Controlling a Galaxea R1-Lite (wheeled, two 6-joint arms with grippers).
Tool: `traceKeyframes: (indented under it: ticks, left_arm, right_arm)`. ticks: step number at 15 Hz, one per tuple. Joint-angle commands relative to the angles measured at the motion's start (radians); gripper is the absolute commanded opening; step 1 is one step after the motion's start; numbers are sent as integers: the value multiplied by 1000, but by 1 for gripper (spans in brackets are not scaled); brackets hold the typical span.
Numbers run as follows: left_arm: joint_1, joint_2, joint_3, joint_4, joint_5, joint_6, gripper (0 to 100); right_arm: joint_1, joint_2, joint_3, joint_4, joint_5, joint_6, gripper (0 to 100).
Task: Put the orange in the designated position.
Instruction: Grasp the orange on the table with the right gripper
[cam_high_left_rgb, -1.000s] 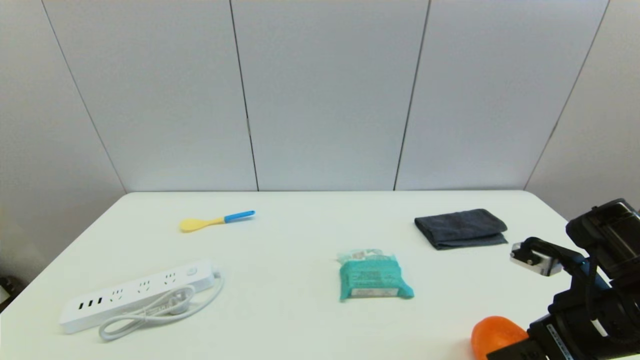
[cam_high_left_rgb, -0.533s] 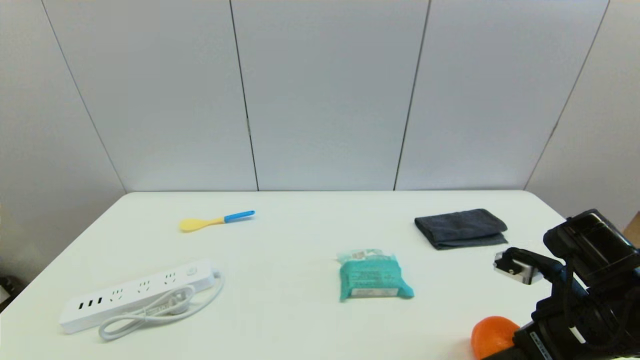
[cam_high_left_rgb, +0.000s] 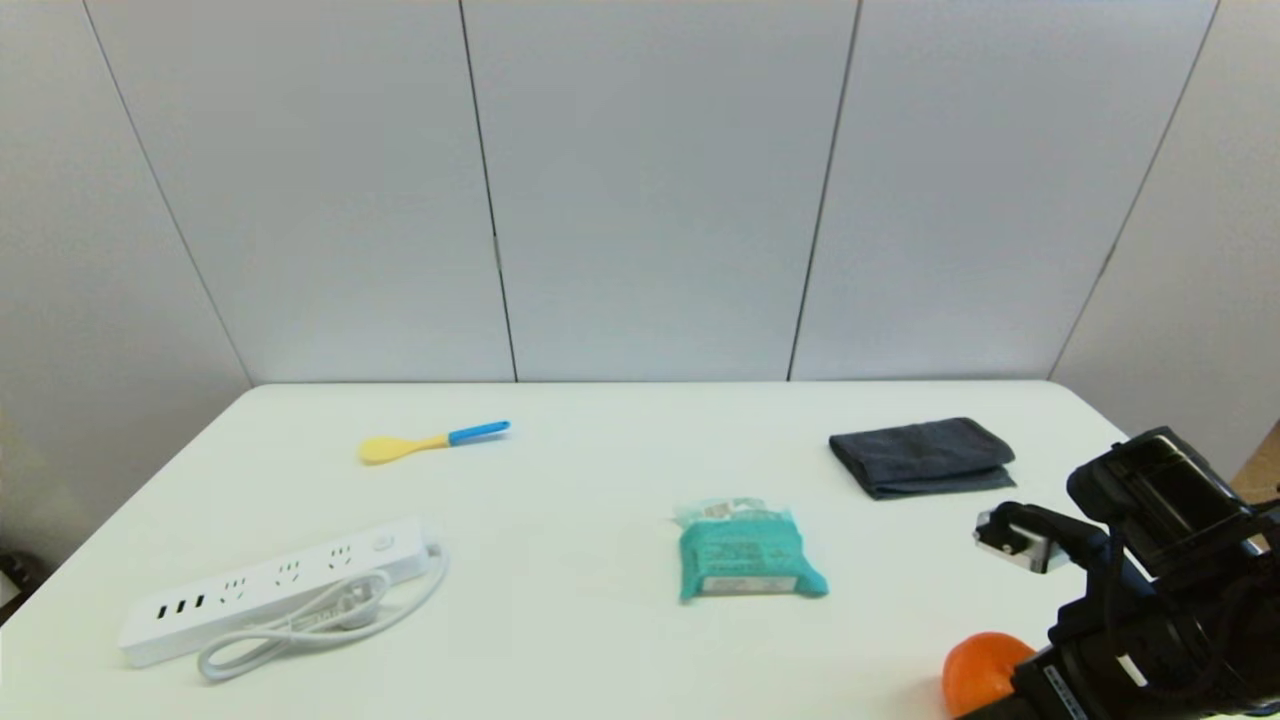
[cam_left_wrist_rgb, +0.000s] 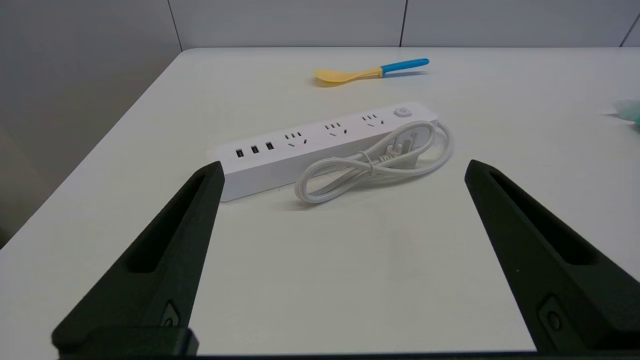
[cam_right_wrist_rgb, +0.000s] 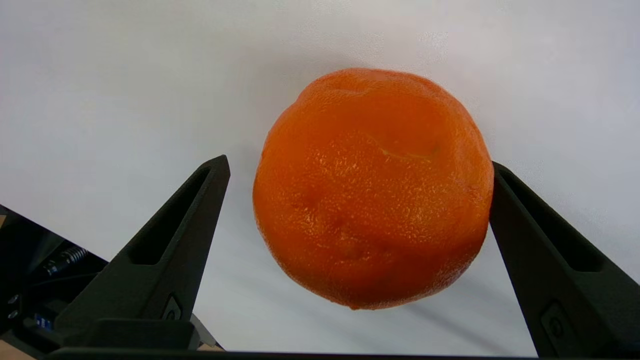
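The right gripper (cam_right_wrist_rgb: 357, 165) is straddling the orange (cam_right_wrist_rgb: 372, 187) at the tabletop's (cam_high_left_rgb: 600, 640) near right, fingers (cam_right_wrist_rgb: 165, 250) apart; one is touching it.

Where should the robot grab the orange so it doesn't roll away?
Probably across the widest middle of the orange, one finger on each side. It is round, so off-centre fingers would likely slip. The right gripper is open around it from above.
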Motion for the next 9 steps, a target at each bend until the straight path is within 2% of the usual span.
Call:
traceKeyframes:
  ticks: [1,3,4,9]
  left_arm:
    - [0,0,0,0,0,0,100]
    - [0,0,0,0,0,0,100]
    - [0,0,0,-1,0,0,100]
    - [0,0,0,0,0,0,100]
  right_arm:
    - [-1,6,11,-37,0,1,100]
    - [-7,6,12,-45,0,1,100]
    - [-7,6,15,-46,0,1,0]
    - [-7,8,17,-49,-1,1,0]
